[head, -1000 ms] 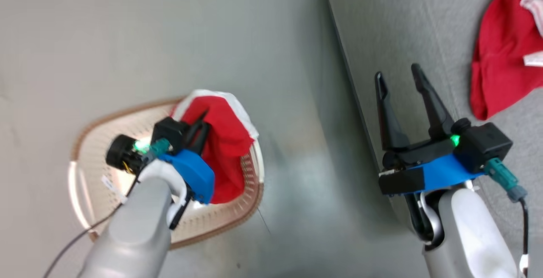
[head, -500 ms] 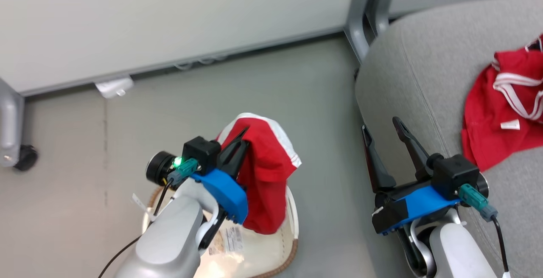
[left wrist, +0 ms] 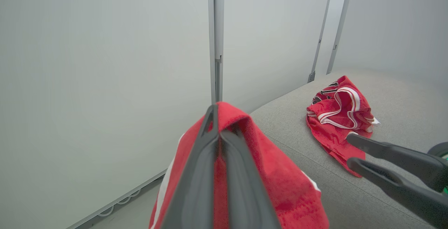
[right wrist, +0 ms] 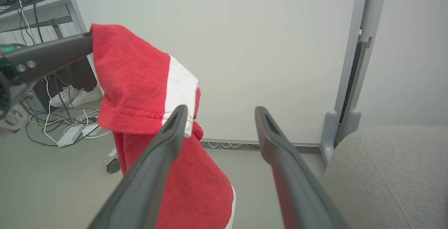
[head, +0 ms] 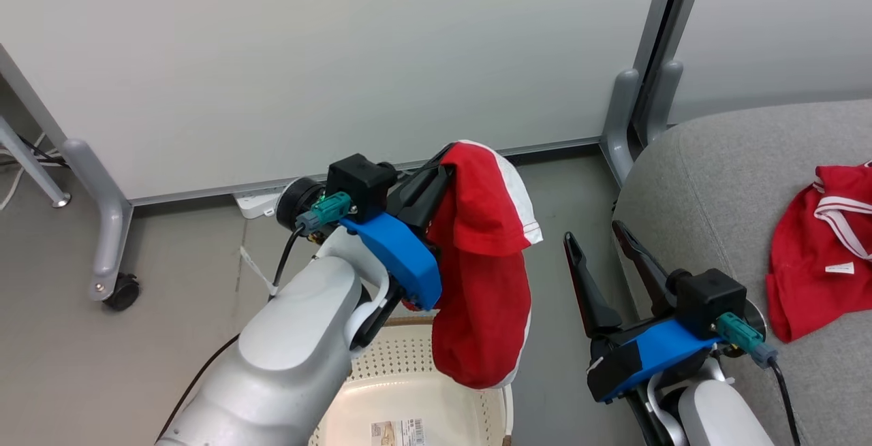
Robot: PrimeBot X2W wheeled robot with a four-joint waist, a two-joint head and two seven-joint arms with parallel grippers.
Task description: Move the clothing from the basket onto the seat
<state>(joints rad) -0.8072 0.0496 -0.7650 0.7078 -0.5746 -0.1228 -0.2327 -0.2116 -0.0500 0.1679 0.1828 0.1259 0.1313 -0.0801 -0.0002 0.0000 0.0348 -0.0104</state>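
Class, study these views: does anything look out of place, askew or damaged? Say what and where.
Nothing is spilled or damaged. One red garment lies crumpled on the sofa; a second garment hangs bunched from the left gripper over the basket, which fits a transfer under way.

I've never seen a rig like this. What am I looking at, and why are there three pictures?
It is a wheeled robot with two arms, each ending in a two-finger gripper. One picture comes from a camera on its head, looking down. The other two come from cameras on the wrists, each looking along that arm's own fingers. The left gripper is shut on a red garment with white trim, which hangs above a cream basket. The right gripper is open and holds nothing. Beside it is a grey sofa, where a second red garment lies crumpled.
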